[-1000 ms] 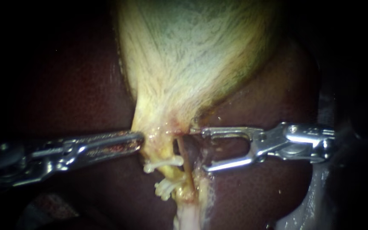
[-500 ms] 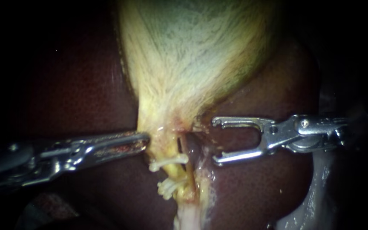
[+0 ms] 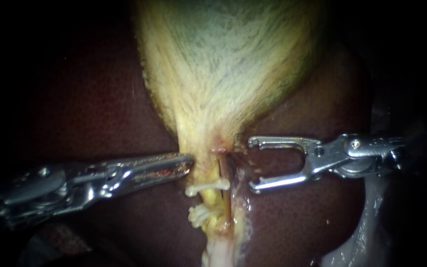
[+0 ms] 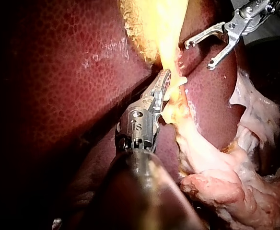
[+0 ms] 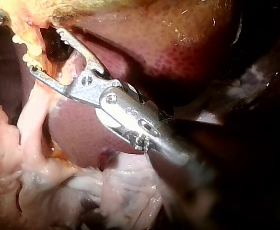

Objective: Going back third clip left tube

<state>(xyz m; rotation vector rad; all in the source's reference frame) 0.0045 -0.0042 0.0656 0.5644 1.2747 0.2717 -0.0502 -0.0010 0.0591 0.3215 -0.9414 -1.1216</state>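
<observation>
The pale yellow gallbladder narrows to a neck over the dark red liver. My left instrument comes in from the left, its jaws shut on the gallbladder's neck; the left wrist view shows these jaws on the yellow tissue. Below the grip, two white clips sit across the left tube. My right instrument stands just right of the tubes, forked jaws open and empty, clear of the tissue. In the right wrist view its jaws gape beside the clips.
A thinner brownish tube runs just right of the clipped one. Pale fatty tissue lies heaped below the tubes. Liver surrounds the neck on both sides. My right instrument also shows ahead of the left one in the left wrist view.
My right instrument drew back to the right, away from the tubes, jaws staying open. My left instrument moved right, carrying the gallbladder's neck and the clipped tube with it.
</observation>
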